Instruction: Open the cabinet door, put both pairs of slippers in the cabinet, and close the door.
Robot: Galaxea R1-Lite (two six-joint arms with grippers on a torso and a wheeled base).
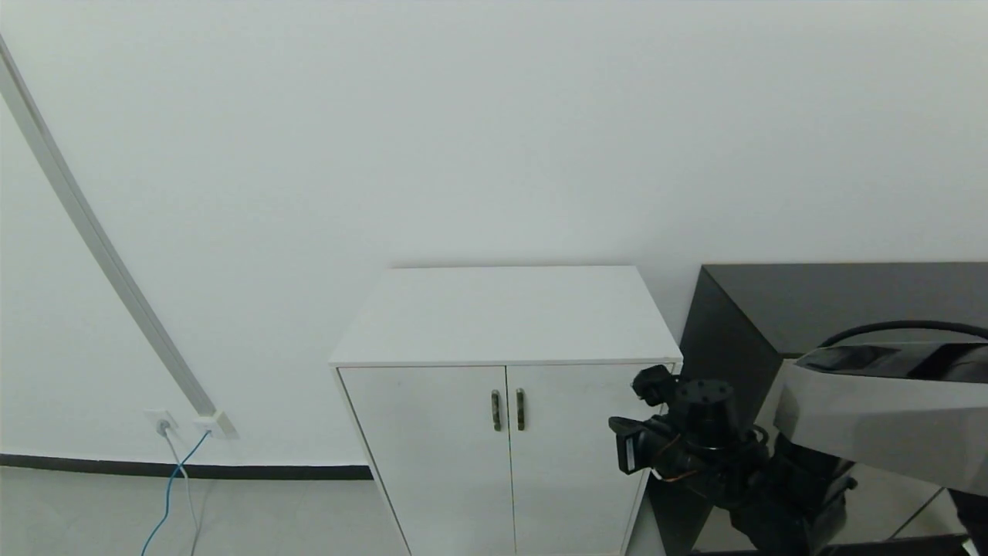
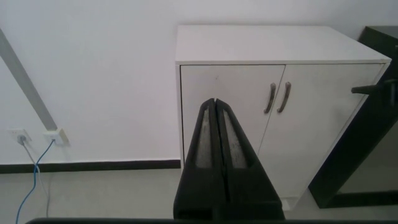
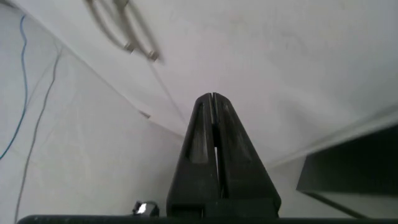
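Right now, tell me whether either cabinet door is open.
No, both cabinet doors sit flush and shut, their handles side by side at the middle seam.

A black unit (image 1: 849,297) stands at three o'clock. At eight o'clock, a wall socket (image 1: 160,421) and blue cable (image 1: 168,490) sit below a slanting grey conduit (image 1: 93,232).

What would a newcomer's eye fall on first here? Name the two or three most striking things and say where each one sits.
The white cabinet stands shut against the wall in the middle, its two handles side by side at the centre. A black unit stands right beside it on the robot's right. The shut right gripper hangs close before the cabinet's right door.
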